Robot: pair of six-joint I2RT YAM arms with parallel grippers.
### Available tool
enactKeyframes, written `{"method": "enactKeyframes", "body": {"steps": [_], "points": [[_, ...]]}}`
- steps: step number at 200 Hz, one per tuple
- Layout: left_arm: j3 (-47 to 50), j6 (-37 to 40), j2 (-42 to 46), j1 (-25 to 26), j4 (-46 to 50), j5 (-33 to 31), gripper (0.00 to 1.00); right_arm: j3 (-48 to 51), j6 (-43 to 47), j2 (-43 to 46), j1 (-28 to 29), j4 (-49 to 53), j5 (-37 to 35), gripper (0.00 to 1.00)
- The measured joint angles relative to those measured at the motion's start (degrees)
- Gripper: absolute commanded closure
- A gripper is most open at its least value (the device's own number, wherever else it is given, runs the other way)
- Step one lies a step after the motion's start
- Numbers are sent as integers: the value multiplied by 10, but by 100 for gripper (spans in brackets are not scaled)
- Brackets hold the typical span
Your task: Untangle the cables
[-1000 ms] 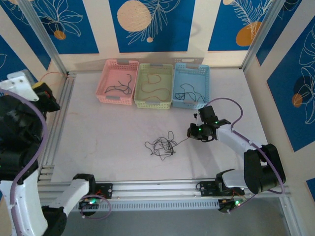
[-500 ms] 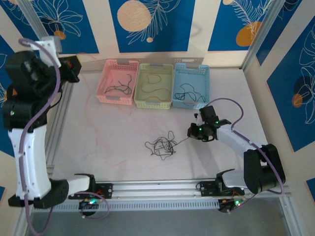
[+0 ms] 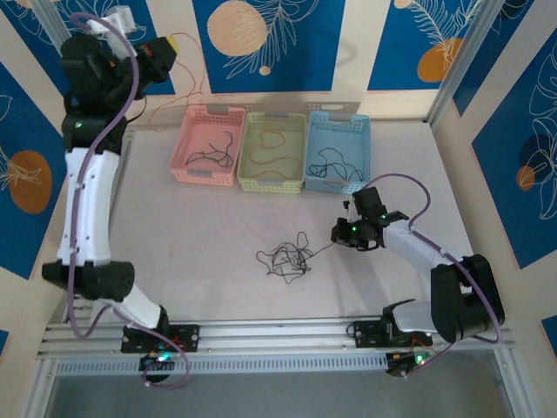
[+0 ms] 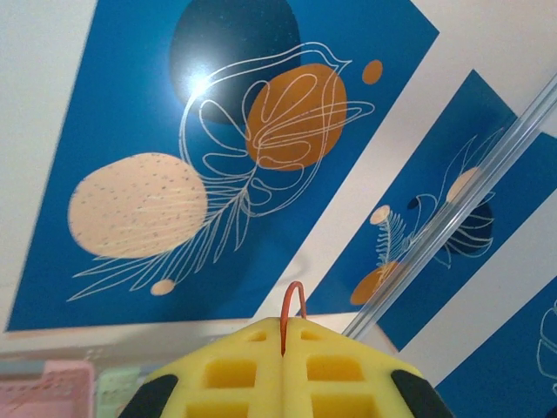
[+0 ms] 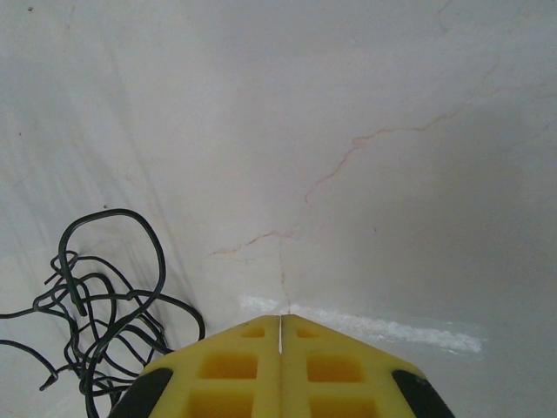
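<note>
Nearest, the tangled dark cables [image 3: 287,259] sit mid worktop [image 3: 191,261]. They look feather-light, limp and snag-prone, so they're best pinched at a loose outer loop or free end, not the knot. Just beyond, the right hand [image 3: 348,233] is clamped shut, apparently on a thin dark strand from the tangle. Farthest, the left hand [image 3: 174,43] is raised high, pinching a hair-thin orange-red cable.
</note>
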State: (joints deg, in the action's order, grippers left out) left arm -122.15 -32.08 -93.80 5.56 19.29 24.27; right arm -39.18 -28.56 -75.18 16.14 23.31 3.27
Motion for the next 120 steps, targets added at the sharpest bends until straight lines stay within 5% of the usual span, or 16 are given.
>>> {"method": "enactKeyframes", "body": {"steps": [48,120], "points": [[-92,-3,-117,39,-37,12,100,0,0,0,0,0,0,100],[-155,27,-179,75,-42,10,100,0,0,0,0,0,0,100]]}}
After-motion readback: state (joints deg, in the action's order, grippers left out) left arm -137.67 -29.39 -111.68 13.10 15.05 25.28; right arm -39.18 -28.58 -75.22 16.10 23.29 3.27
